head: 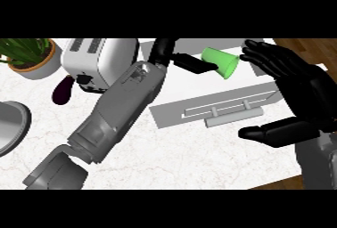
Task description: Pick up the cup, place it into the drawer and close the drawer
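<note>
Holding the green cup (222, 62) out over the closed drawer (197, 84), the left hand (172, 57) had its black fingers curled round the cup's narrow end, with the wide mouth tipped toward the right. From where I stood, that looked like the drawer still needed pulling open before the cup could be lowered in, though I couldn't tell if the cup was touching the drawer yet. The right hand (299, 98) was just parked off to the side, fingers straight and spread, thumb sticking out below, holding nothing; my guess is it was kept clear so it could pull the front open next. The drawer was a plain white box with a flat grey front panel and a boxy bar handle (232, 117) jutting over the pale marbled counter (184, 156). The cup looked like smooth plastic, a simple tapered cone. Behind the grey forearm sat a shiny toaster (99, 60), a dark purple eggplant (63, 90) and a potted plant (30, 55).
</note>
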Robot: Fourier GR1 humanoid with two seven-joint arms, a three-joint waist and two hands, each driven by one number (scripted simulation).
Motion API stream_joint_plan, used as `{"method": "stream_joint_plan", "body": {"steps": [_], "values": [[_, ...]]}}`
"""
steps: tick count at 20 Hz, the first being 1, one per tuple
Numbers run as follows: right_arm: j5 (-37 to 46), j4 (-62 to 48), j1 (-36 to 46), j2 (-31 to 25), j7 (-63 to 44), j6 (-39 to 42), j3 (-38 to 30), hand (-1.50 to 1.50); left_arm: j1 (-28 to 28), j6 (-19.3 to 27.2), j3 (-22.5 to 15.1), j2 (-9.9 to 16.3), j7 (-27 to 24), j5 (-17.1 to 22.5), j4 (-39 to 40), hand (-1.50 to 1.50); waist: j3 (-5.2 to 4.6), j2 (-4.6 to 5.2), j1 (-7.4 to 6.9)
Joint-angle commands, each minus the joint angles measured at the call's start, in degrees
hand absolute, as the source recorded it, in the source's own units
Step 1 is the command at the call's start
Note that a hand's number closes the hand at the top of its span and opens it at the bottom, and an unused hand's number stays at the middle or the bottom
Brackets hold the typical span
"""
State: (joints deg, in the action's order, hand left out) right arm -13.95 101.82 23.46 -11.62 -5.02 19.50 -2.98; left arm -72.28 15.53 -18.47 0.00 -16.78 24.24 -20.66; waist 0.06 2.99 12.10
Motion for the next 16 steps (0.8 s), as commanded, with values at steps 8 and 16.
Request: {"method": "stream_joint_plan", "body": {"steps": [8, 16], "values": [[-1.4, -0.3, -2.3, -7.6, -6.4, 17.4, 12.4, 1.50, 1.3, 0.5, 2.7, 0.0, -10.9, 10.6, -4.2, -1.50, -0.10, -1.21, -3.67], [20.5, 1.8, -6.4, -12.6, -3.7, 14.0, 16.1, -1.50, 1.1, 3.1, 2.8, 0.0, -11.5, 14.0, -3.4, -1.50, 0.01, -2.41, -8.43]]}}
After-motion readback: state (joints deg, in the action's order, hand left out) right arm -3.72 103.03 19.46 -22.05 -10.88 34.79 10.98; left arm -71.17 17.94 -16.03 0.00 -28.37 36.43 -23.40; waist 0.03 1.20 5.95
